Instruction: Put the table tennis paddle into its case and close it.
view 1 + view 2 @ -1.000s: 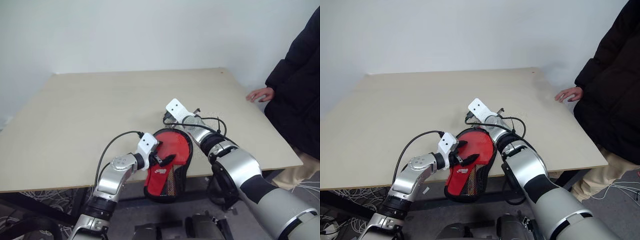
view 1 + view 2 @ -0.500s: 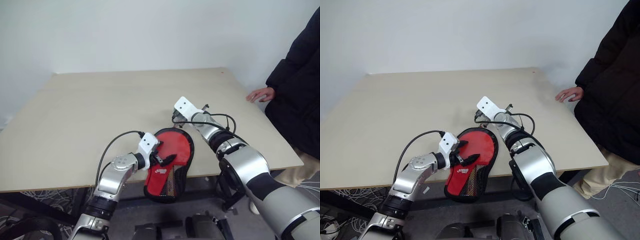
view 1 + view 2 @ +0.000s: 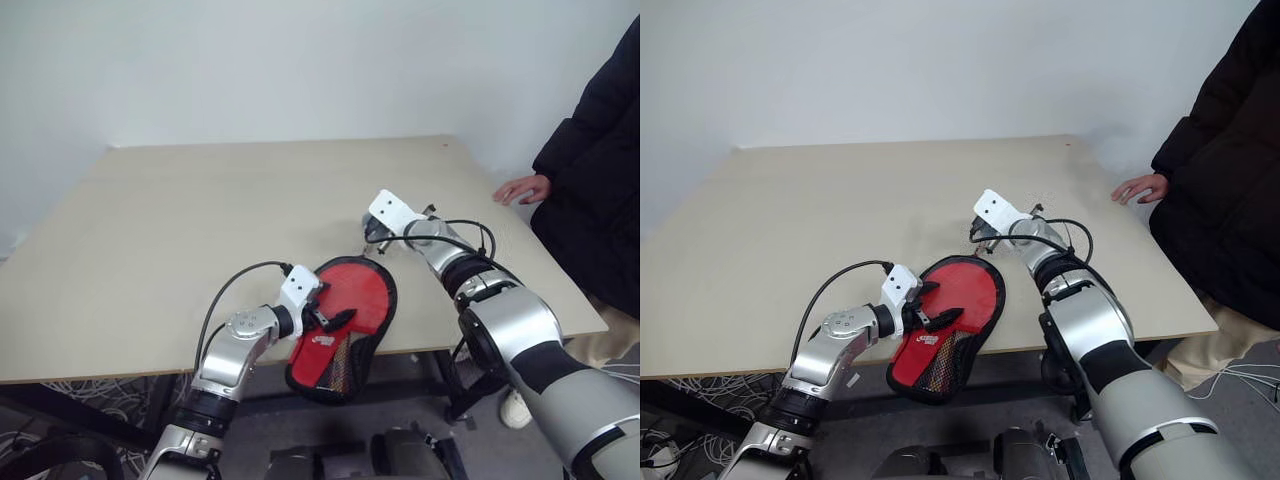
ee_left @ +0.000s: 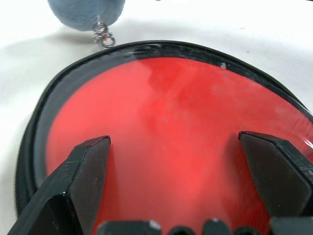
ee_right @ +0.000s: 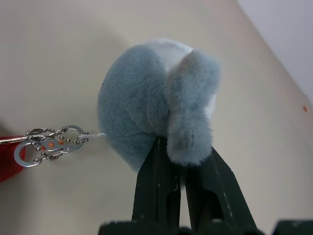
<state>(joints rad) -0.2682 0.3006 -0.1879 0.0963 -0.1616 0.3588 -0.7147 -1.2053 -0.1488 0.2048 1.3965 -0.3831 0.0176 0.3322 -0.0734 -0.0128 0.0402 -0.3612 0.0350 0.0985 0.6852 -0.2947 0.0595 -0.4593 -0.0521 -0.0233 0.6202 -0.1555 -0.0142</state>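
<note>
The closing step is in hand. The paddle is lying inside its case, its red face showing through the clear front, and the case is sitting at the near edge of the worktop with its narrow handle end hanging out over that edge. The left hand is resting over the case with its fingers spread wide on either side of the red face — steadying rather than gripping, as far as can be judged. The right hand is pinching a small grey-blue plush charm, fingers pressed together on it; a short string and metal clip are linking the charm toward the case's zipper edge, so it is probably serving as the zip pull.

The next move likely calls for drawing that charm along the black zipper edging while the left hand is keeping the case from sliding. How much of the zip is already shut cannot be told.

Room is generous — the worktop is stretching bare ahead and to the left. A person in a dark coat is standing at the right edge, one hand resting on the worktop, well apart from the right hand. The overhanging end of the case is the thing to watch: a hard pull could drag it off.
</note>
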